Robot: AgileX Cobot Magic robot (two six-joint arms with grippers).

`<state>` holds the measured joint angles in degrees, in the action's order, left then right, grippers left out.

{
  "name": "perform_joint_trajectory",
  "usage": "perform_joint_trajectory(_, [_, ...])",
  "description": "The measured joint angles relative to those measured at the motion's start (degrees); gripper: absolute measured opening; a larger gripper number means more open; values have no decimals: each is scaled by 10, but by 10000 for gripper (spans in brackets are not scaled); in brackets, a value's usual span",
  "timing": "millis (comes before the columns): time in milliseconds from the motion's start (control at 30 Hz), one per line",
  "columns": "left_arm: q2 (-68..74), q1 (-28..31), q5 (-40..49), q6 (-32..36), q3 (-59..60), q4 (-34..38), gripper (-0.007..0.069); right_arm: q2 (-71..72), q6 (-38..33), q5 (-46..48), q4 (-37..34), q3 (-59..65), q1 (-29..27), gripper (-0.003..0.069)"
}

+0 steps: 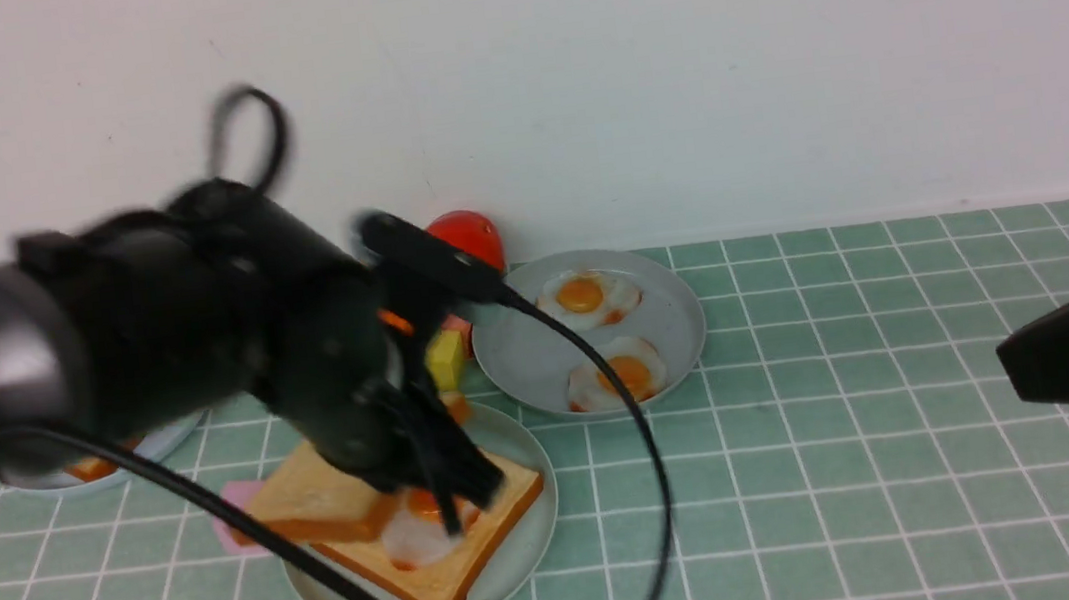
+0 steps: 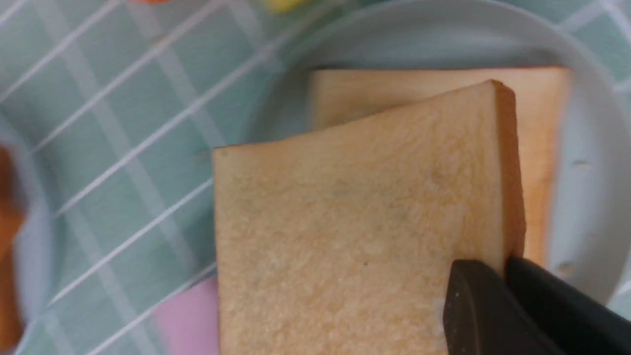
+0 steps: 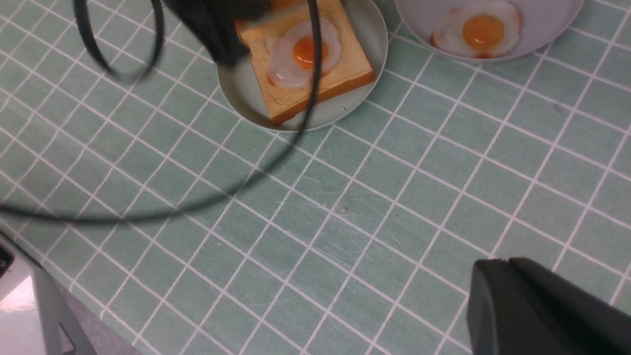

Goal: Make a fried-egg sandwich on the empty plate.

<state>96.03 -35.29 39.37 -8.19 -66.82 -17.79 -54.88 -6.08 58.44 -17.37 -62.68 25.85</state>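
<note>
The pale mint-green plate (image 1: 528, 542) holds a toast slice (image 1: 468, 554) with a white fried egg (image 1: 413, 543) on it. My left gripper (image 1: 447, 506) is shut on the edge of a second toast slice (image 1: 316, 504) and holds it tilted over the plate's left side, partly over the lower slice. In the left wrist view the gripper (image 2: 504, 266) pinches the held slice (image 2: 355, 236) above the lower slice (image 2: 540, 128) and the plate (image 2: 589, 172). My right gripper (image 1: 1006, 357) is shut and empty at the right; it also shows in the right wrist view (image 3: 503, 264), with plate (image 3: 345, 106) and egg (image 3: 303, 54) far off.
A grey-blue plate (image 1: 516, 357) behind holds two fried eggs (image 1: 584, 296). Another plate (image 1: 125, 462) with a toast piece sits at the left, behind my left arm. A red round thing (image 1: 469, 234), a yellow block (image 1: 446, 358) and a pink piece (image 1: 238, 510) lie nearby.
</note>
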Motion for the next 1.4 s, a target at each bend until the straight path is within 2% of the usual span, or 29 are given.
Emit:
perform_joint_trajectory(167, [37, -30, -41, -19, 0, -21, 34, 10, 0, 9, -2, 0, 0, 43])
perform_joint_trajectory(600, [81, -30, -71, -20, 1, -27, 39, 11, 0, 28, -7, 0, 0, 53])
perform_joint_trajectory(733, [81, -30, -71, -20, 0, -24, 110, 11, 0, 28, -8, 0, 0, 57])
perform_joint_trajectory(1000, [52, -30, -63, -20, 0, 18, 391, 11, 0, 29, -8, 0, 0, 66])
perform_joint_trajectory(1100, [12, -33, -48, -21, 0, 37, 419, 14, 0, 29, -7, 0, 0, 69])
perform_joint_trajectory(1233, [-78, -51, -31, -32, 3, 53, 347, 31, 0, 30, -5, 0, 0, 70])
perform_joint_trajectory(1267, [-130, -64, -34, -45, 9, 56, 265, 51, 0, 30, 1, 0, 0, 71])
perform_joint_trajectory(1300, [-163, -71, -39, -51, 16, 57, 229, 58, 1, 31, 4, 0, 0, 71])
perform_joint_trajectory(1400, [-287, -87, -70, -90, 59, 64, 43, 105, 6, 38, 24, 1, 0, 71])
